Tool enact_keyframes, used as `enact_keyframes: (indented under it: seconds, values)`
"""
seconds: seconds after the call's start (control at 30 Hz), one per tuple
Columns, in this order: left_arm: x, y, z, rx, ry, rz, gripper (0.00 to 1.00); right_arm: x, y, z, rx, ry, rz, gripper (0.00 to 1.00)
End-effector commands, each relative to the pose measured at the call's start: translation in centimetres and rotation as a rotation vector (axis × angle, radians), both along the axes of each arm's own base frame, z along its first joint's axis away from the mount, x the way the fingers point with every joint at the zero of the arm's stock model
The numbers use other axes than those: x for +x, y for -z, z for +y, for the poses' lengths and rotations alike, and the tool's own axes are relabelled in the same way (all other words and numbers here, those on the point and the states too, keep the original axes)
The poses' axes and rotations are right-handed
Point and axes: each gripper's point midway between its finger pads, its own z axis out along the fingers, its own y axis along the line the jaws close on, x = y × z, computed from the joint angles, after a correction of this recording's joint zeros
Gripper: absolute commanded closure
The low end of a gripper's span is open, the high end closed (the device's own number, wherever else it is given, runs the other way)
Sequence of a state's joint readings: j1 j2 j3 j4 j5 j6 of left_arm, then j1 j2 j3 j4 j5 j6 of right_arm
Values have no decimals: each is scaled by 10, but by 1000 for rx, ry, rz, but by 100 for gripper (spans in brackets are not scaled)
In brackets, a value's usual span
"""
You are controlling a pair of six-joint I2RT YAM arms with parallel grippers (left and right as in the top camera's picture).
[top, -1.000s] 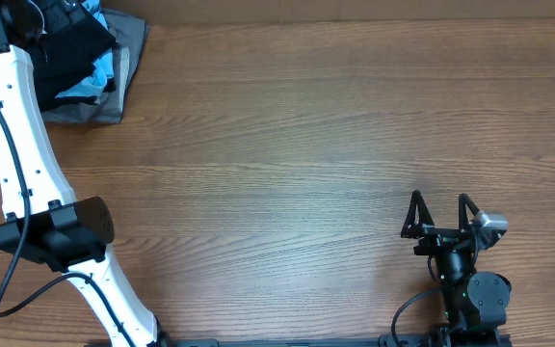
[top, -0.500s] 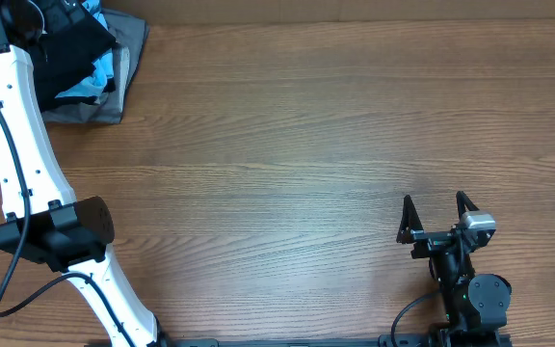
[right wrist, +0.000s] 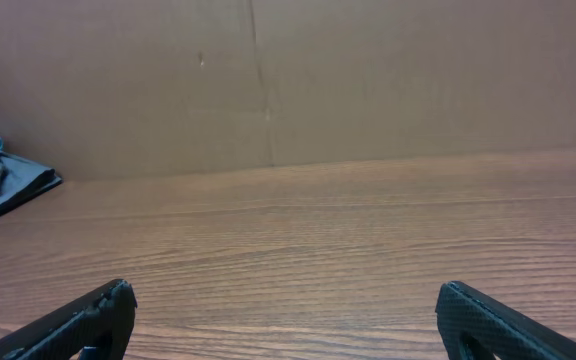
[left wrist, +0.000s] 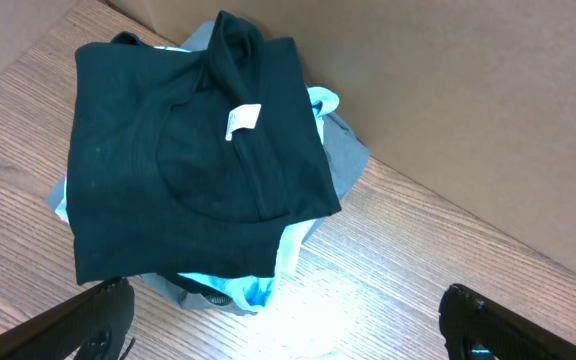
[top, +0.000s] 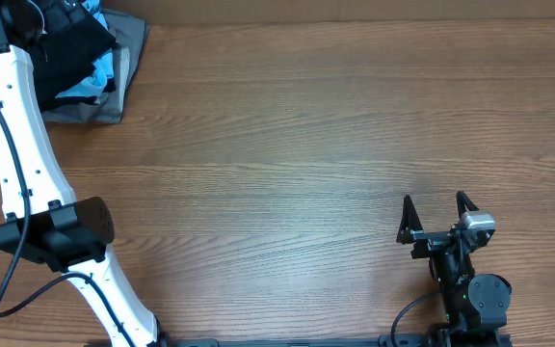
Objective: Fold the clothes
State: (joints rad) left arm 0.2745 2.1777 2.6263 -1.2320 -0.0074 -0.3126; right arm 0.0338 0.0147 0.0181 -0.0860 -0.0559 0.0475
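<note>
Overhead and wrist views: black T-shirt tops the corner pile, both grippers empty

A black T-shirt (left wrist: pixel 188 180) lies roughly folded on top of a small heap at the far-left corner of the wooden table (top: pixel 306 145), its white neck tag (left wrist: pixel 243 120) facing up. Under it a light blue shirt (left wrist: pixel 290 255) pokes out at the near and right edges, and a grey garment (left wrist: pixel 346 160) spreads below both, close against the brown cardboard wall (left wrist: pixel 468 100) behind the table.

The left arm (top: pixel 17 145) reaches up the left edge to the heap. The left gripper (left wrist: pixel 288 320) hangs above the pile's near edge with jaws spread wide, touching nothing. The right gripper (top: pixel 435 207) sits low by the near-right edge, well apart from the clothes, aimed across the table toward the wall. Its jaws are also fully spread, with nothing between them.
</note>
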Motion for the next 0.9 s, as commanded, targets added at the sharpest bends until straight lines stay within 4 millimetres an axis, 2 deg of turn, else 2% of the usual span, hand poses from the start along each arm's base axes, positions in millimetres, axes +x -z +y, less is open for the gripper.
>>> enact_keyframes:
  seconds: [0.0, 0.47, 0.6, 0.63, 0.73, 0.87]
  values:
    - [2, 2, -2, -11, 1, 0, 0, 0, 1, 3, -10, -14, -9, 0]
    - [3, 7, -1, -12, -1, 10, 0, 0, 1, 3, -10, -14, -9, 0]
    - [-4, -10, -5, -4, 3, -18, 0, 0, 1, 3, -10, -14, -9, 0]
    - [-8, -16, -8, -2, 7, -29, 0, 0, 1, 3, -10, -14, -9, 0]
    - [-26, -40, -34, 4, 46, -54, 0, 0, 1, 3, -10, -14, -9, 0]
    - [-54, -49, -77, -1, 122, -41, 0, 0, 1, 3, -10, -14, -9, 0]
